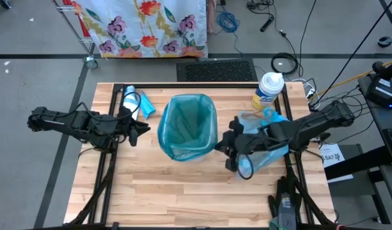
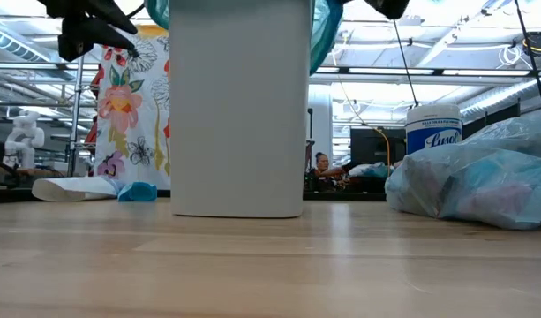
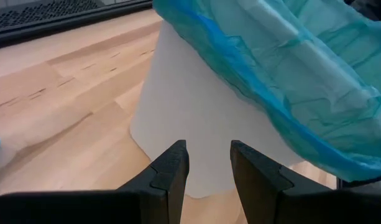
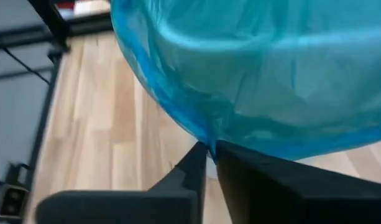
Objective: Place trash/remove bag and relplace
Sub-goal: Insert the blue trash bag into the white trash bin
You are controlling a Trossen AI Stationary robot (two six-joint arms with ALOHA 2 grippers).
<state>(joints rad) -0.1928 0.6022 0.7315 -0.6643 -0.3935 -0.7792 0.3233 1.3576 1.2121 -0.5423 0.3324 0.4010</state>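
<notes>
Clearly the relining step is near its end: the right gripper (image 4: 210, 152), nearly shut, pinches the teal bag's (image 1: 186, 124) rim on the bin (image 2: 239, 115) and should let go (left gripper (image 3: 209, 165) waits part-open beside it, holding nothing)

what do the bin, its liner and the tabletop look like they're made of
Bin: likely plastic, smooth matte white walls with no seams.
Liner: thin teal-green plastic film, translucent and wrinkled, folded over the rim.
Tabletop: wood, pale planks with visible grain and joints, a light sheen in the low view.
</notes>
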